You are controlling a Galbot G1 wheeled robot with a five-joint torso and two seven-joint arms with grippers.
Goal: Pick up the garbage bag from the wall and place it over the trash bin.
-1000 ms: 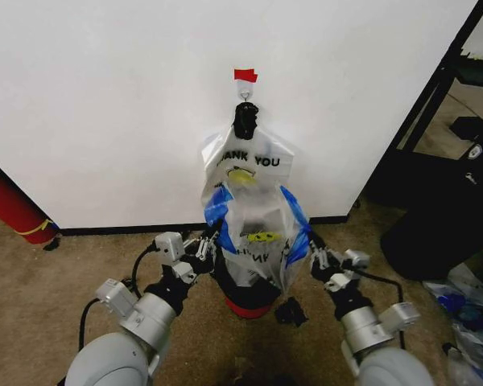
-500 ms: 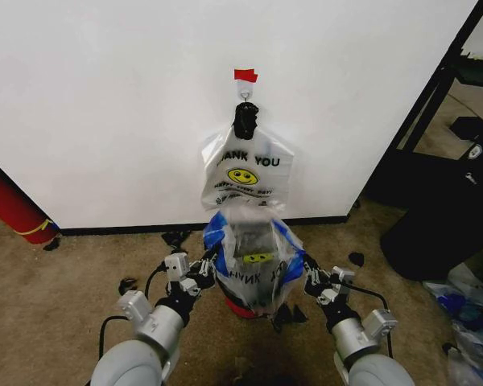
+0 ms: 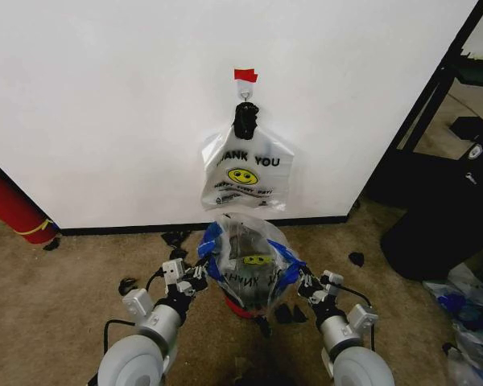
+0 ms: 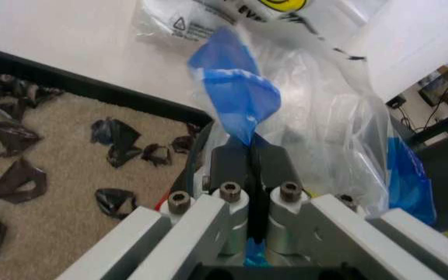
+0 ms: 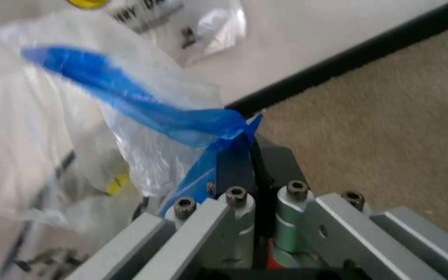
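Note:
The garbage bag [image 3: 249,265], see-through with blue side panels and a small yellow smiley, is stretched open low down around the trash bin, whose red base [image 3: 240,309] shows under it. My left gripper [image 3: 201,272] is shut on the bag's left blue panel [image 4: 235,96]. My right gripper [image 3: 303,278] is shut on the right blue panel [image 5: 173,116]. Each wrist view has blue plastic pinched between the closed fingers [image 4: 232,166] [image 5: 235,163]. The white wall [image 3: 105,96] stands behind, with a hook under red tape [image 3: 245,75].
A whiter "THANK YOU" smiley bag [image 3: 245,173] hangs from the hook, just above the bin. Black scraps [image 3: 175,238] litter the carpet. A red cylinder [image 3: 12,205] leans at the left. A black rack [image 3: 439,88], a large black bag-like object [image 3: 443,217] and loose plastic bags [image 3: 475,314] stand at the right.
Both grippers have come down and back toward me with the garbage bag, which dropped from in front of the "THANK YOU" bag to sit low around the bin.

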